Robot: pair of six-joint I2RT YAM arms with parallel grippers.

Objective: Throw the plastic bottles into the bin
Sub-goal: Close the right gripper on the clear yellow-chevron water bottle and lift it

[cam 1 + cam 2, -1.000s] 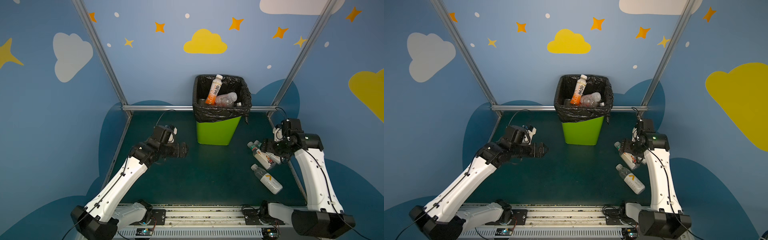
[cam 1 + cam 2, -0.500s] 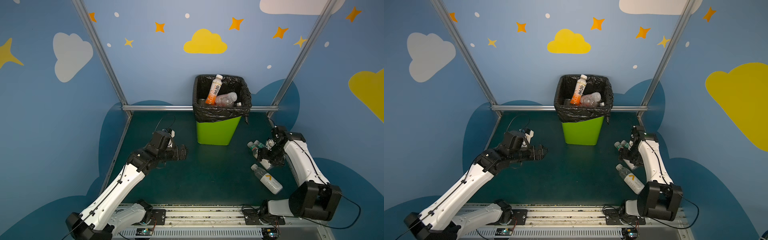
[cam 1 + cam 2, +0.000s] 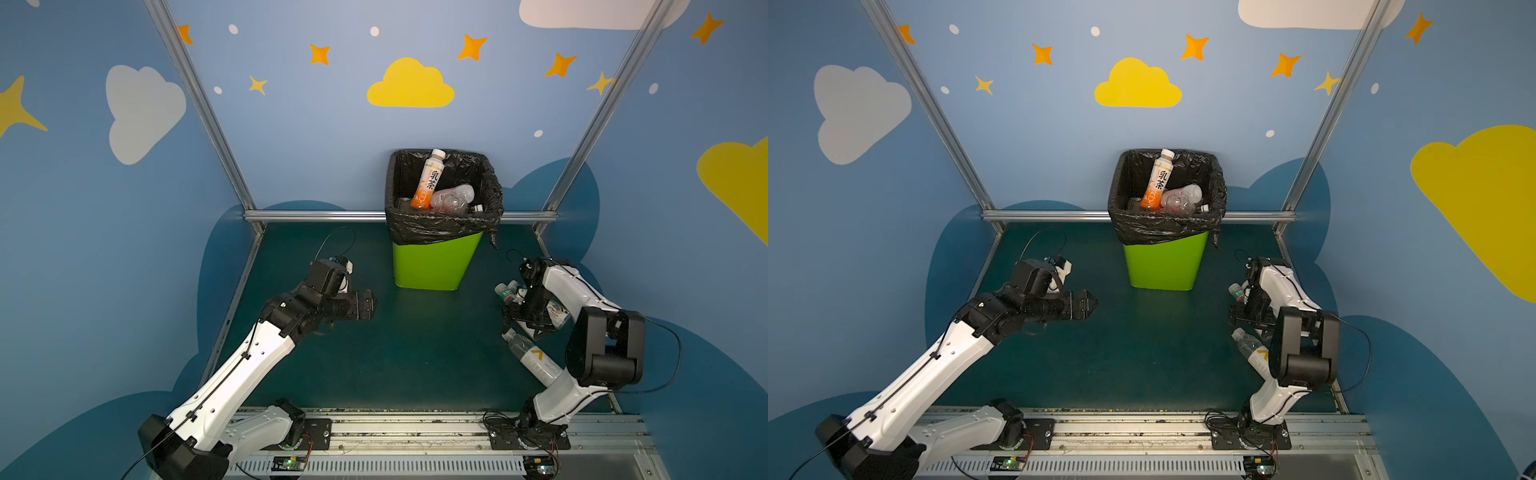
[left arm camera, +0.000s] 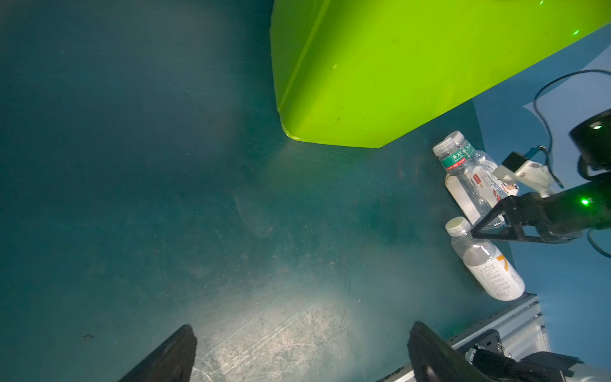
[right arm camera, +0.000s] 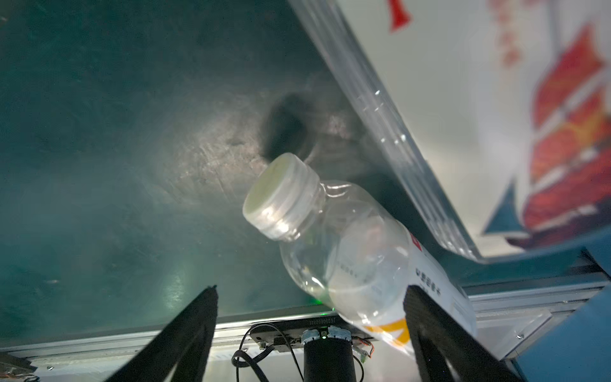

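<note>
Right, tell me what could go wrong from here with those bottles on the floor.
The right gripper is open low over the white-capped bottle, one finger right by its side; closing may shove it away.
The other bottles lie close by and could get knocked.
An orange bottle pokes above the rim of the bin; more may bounce out.

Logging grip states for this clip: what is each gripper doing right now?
Left gripper: open, fingers wide apart, holding nothing.
Right gripper: open, holding nothing, poised over the lying clear plastic bottle with a white cap.
</note>
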